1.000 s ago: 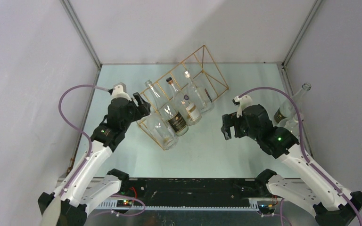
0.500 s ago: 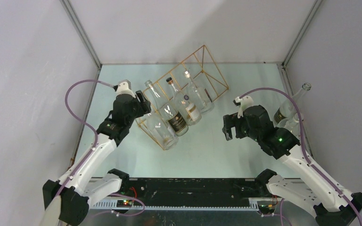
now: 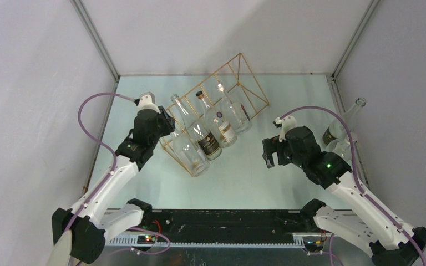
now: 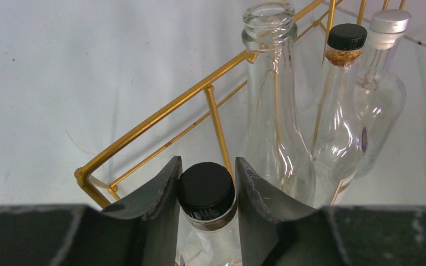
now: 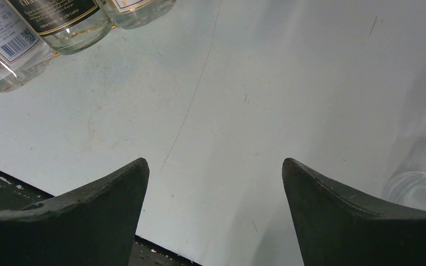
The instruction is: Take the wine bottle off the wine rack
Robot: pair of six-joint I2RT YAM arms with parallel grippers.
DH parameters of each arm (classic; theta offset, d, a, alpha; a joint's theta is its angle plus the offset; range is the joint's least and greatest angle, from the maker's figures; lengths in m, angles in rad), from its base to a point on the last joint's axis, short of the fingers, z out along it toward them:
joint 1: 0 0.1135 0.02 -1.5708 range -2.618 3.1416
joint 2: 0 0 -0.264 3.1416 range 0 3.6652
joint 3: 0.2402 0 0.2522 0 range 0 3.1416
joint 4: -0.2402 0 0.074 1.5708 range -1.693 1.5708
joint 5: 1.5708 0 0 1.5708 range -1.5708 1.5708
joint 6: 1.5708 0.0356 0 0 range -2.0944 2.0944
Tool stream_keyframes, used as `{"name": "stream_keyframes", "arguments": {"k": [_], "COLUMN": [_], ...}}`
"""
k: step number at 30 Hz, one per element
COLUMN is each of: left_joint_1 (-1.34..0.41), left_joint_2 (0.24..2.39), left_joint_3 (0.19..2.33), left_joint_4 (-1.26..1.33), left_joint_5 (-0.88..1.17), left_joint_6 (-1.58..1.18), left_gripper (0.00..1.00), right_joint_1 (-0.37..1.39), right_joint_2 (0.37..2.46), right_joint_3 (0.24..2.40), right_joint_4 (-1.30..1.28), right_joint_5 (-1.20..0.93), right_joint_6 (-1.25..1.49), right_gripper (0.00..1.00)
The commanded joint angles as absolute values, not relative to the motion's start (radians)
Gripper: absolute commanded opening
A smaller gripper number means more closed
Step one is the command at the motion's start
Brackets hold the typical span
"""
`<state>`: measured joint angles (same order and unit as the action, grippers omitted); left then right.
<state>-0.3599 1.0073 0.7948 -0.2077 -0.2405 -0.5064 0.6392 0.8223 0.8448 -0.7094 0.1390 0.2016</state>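
— What has the left gripper (image 4: 207, 167) got?

— A bottle (image 4: 211, 243) with a black screw cap. Both fingers (image 4: 161, 194) are pressed against the cap and the top of the neck, one on each side, with no gap showing.

— And where is that bottle?

— In the wine rack (image 4: 161, 117), at the end nearest the left arm, with its neck beside the rack's gold corner post. From above, the rack sits toward the back of the table (image 5: 288, 83), turned at a slant.

— Anything else in the rack?

— Three more bottles alongside: a clear one with an open mouth (image 4: 269, 111), one with a black cap (image 4: 346, 37), and one with a silver cap (image 4: 387, 22).

— The right gripper (image 5: 213, 172)?

— Spread wide over bare tabletop, nothing between its fingers. It hangs well apart from the rack. Two more bottles stand at the table's right edge, behind that arm.
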Motion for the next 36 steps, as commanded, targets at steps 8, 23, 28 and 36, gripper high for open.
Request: {"name": "stream_keyframes", "arguments": {"k": [8,23,28,36], "left_joint_1": [-0.415,-0.676,-0.724,-0.847], "left_joint_2": [0.997,0.824,0.760,0.742], "left_joint_3": [0.797,0.733,0.696,0.692], "left_joint_4": [-0.161,-0.142,-0.143,-0.121], "left_joint_5": [-0.271,-0.555,-0.609,-0.650], "left_joint_6": [-0.422,-0.402,-0.438,-0.431], "left_gripper": [0.00,0.00,0.00,0.00], "right_joint_1": [0.637,0.637,0.637,0.637], "right_joint_2": [0.797,0.781,0.781,0.772], "right_joint_3": [0.844,0.844,0.844,0.845], "right_joint_4": [-0.673,-0.670,-0.668,-0.667], "right_joint_5": [0.135,0.131,0.131,0.134], "right_joint_6": [0.197,0.205,0.211,0.211], "right_gripper": [0.93,0.93,0.93,0.93]}}
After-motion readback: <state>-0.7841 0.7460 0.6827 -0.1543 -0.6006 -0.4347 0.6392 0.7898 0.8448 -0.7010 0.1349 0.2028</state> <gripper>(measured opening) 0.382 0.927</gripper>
